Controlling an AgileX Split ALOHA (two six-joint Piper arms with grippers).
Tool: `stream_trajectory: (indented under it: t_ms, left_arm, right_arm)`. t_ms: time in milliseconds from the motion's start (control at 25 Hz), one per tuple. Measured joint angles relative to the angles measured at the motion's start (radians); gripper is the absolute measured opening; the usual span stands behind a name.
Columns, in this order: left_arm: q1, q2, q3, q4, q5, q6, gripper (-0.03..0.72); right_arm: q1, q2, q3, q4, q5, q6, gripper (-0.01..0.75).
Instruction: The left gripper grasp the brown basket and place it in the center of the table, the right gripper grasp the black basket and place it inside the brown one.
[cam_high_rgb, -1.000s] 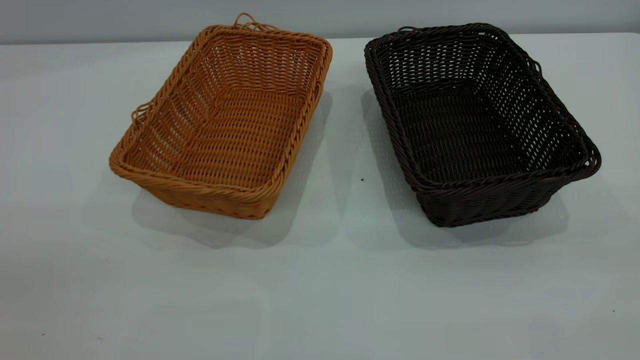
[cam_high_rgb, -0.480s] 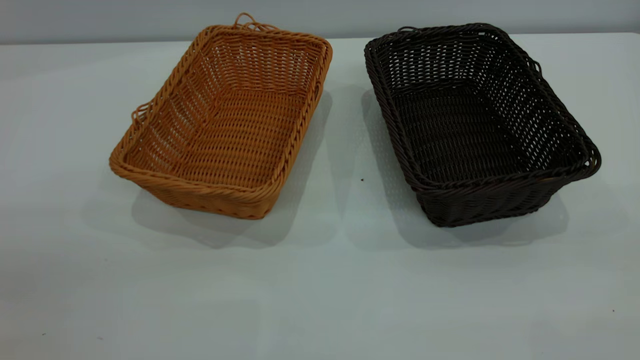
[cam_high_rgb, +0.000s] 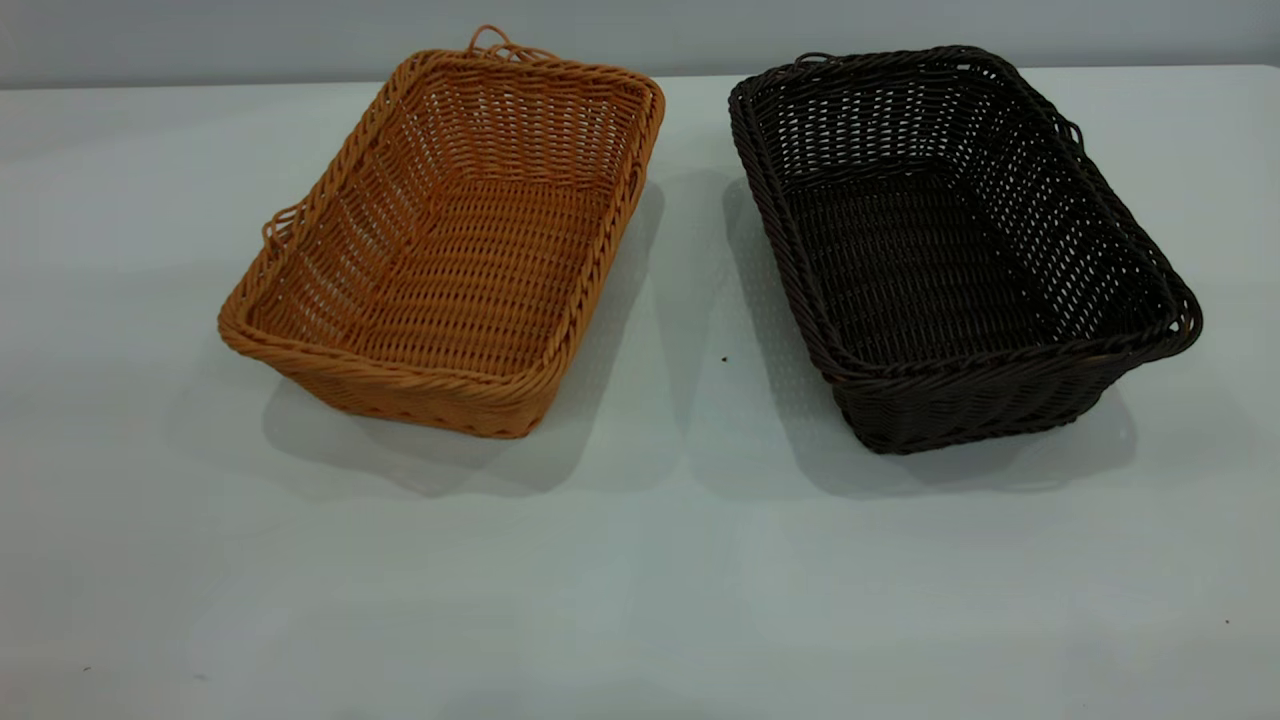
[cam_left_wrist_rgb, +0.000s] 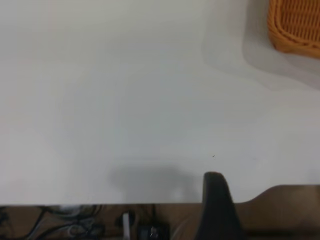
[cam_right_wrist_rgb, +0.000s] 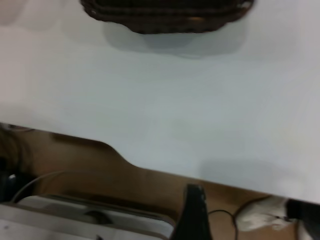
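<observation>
Both baskets are sitting untouched on the white tabletop: the brown basket toward the left and the black basket toward the right, near each other but apart, each skewed a little, so nothing of the task looks done yet. Neither arm is showing in the exterior view. The left hand is hanging back over the tabletop's near edge, well apart from the brown basket, whose corner is just peeking into its wrist view; only one dark finger is showing, so I cannot tell how wide it is standing, and it is gripping nothing. The right hand is waiting likewise beyond the edge, facing the black basket's near wall, its spread also impossible to tell and nothing in its grip. The step in hand is probably one arm's reach, though I cannot tell which arm's. To do it well, it should be coming down over the braided rim with one finger inside and one outside the wall, closing firmly on the stiff weave, then lifting or sliding the basket squarely to the middle, leaving room for nesting.
</observation>
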Motion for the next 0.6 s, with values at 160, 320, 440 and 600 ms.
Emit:
stream_trajectory:
  t_ms: [160, 320, 440, 600]
  left_arm:
    - [0.000, 0.182, -0.055, -0.045, -0.085, 0.098, 0.506]
    - [0.000, 0.341, -0.101, -0.124, -0.174, 0.216, 0.531]
    - [0.000, 0.430, -0.129, -0.209, -0.239, 0.291, 0.531]
    - [0.000, 0.532, -0.159, -0.298, -0.294, 0.356, 0.533]
  right_arm:
    - [0.000, 0.214, -0.004, 0.146, -0.160, -0.130, 0.574]
    - [0.000, 0.434, -0.006, 0.383, -0.229, -0.299, 0.607]
    - [0.000, 0.592, -0.009, 0.604, -0.221, -0.385, 0.608]
    - [0.055, 0.784, -0.015, 0.817, -0.217, -0.436, 0.605]
